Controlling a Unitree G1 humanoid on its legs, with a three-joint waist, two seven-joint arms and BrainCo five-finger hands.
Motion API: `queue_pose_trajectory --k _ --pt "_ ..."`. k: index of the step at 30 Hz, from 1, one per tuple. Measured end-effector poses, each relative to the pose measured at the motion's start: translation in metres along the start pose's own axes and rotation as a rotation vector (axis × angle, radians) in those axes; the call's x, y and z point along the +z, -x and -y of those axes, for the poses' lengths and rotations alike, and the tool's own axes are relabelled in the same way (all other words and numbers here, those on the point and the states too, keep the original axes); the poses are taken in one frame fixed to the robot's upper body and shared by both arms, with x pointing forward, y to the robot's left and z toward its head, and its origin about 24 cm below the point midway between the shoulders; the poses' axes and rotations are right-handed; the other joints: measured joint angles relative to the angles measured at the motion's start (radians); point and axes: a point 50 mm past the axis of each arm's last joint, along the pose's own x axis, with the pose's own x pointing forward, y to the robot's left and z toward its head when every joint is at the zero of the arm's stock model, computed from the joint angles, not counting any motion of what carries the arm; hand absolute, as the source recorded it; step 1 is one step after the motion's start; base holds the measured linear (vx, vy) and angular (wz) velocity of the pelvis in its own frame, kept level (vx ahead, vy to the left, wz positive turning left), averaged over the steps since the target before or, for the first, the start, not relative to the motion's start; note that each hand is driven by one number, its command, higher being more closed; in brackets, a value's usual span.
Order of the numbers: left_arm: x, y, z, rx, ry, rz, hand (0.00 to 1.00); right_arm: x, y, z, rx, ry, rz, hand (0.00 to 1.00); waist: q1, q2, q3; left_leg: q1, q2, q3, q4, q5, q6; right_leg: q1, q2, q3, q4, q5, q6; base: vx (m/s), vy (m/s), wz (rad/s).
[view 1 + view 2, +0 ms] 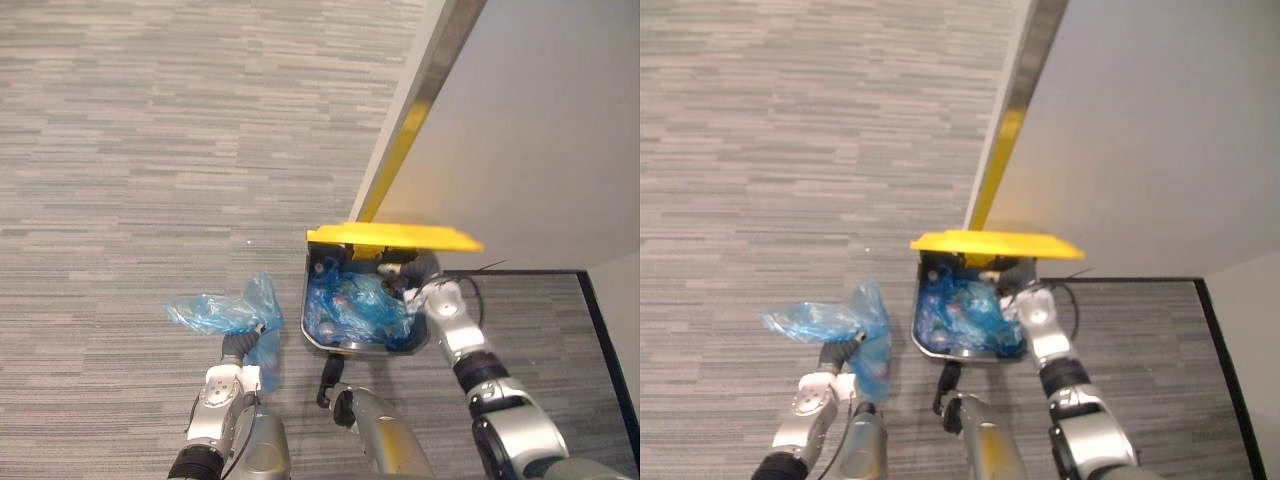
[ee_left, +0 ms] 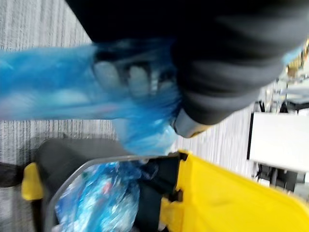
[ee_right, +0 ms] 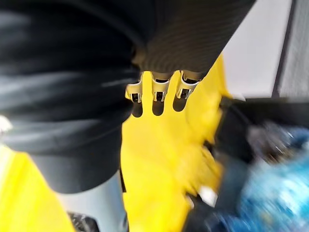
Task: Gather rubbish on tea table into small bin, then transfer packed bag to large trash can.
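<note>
Your left hand [image 1: 237, 346] clenched round blue bag [image 1: 215, 312], fingers [image 2: 130, 79] wrapped in crumpled plastic. Bag held over carpet [image 1: 120, 150], its bulk spreading past hand on side away from your right hand. Bag outside large trash can [image 1: 304, 322]; can sits just beside left hand, between your two hands. Yellow lid [image 1: 395, 236] raised. Your right hand [image 1: 418, 272] at can's far corner, up against lid; its fingers are spread wide. Blue bagged rubbish [image 1: 355, 305] inside can.
</note>
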Motion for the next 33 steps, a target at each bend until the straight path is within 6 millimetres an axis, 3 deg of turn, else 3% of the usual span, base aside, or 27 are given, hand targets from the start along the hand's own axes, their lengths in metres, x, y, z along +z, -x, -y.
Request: queue_pose_trajectory --k 4,7,11,15,19,23,26,33 --pt "0.017 0.000 0.004 -0.035 0.011 0.075 1.00 0.040 -0.017 0.021 -0.062 -0.089 0.096 0.00 -0.001 -0.004 0.033 0.000 -0.006 0.006 0.000 0.001 -0.001 0.000 0.001 0.016 -0.003 0.010 -0.003 0.00 0.012 -0.02" --pt "0.027 0.000 0.009 -0.059 0.032 0.123 1.00 0.059 -0.024 0.025 -0.086 -0.196 0.127 0.00 -0.002 -0.006 0.056 0.002 -0.008 0.009 0.000 0.004 -0.006 0.000 0.002 0.025 0.000 0.018 -0.016 0.01 -0.002 -0.01" --pt "0.037 0.002 0.021 -0.117 0.090 0.157 1.00 0.063 -0.029 0.025 -0.085 -0.293 0.108 0.00 -0.002 -0.007 0.069 0.015 -0.018 0.014 0.000 0.008 -0.013 0.000 0.002 0.054 0.017 0.035 -0.041 0.04 0.014 -0.07" --pt "0.063 0.005 0.038 -0.201 0.151 0.261 1.00 0.063 -0.031 0.025 -0.086 -0.335 0.094 0.00 -0.008 -0.007 0.072 0.017 -0.033 0.021 0.006 0.006 -0.009 0.002 -0.007 0.071 0.021 0.035 -0.041 0.01 0.017 -0.02" --pt "0.113 0.011 0.071 -0.377 0.199 0.448 1.00 0.070 -0.033 0.026 -0.082 -0.351 0.111 0.00 -0.019 -0.010 0.105 0.016 -0.042 0.014 0.038 -0.006 0.007 0.021 -0.014 0.070 0.016 0.029 -0.031 -0.04 0.011 0.05" --pt "0.145 0.028 0.110 -0.581 0.211 0.570 1.00 0.072 -0.033 0.025 -0.075 -0.351 0.117 0.00 -0.027 -0.010 0.108 0.015 -0.047 0.010 0.039 -0.006 0.007 0.021 -0.017 0.073 0.013 0.030 -0.030 -0.02 0.004 0.02" --pt "0.165 0.040 0.128 -0.675 0.229 0.654 1.00 0.074 -0.033 0.024 -0.061 -0.350 0.122 0.00 -0.038 -0.010 0.108 0.016 -0.047 0.012 0.039 -0.005 0.004 0.022 -0.016 0.075 0.013 0.030 -0.030 0.00 0.000 0.00" --pt "0.193 0.051 0.155 -0.765 0.205 0.759 1.00 0.080 -0.038 0.022 -0.054 -0.351 0.119 0.00 -0.053 -0.010 0.108 0.019 -0.042 0.030 0.039 -0.006 0.006 0.026 -0.008 0.091 -0.001 0.047 -0.034 0.01 0.002 -0.07"
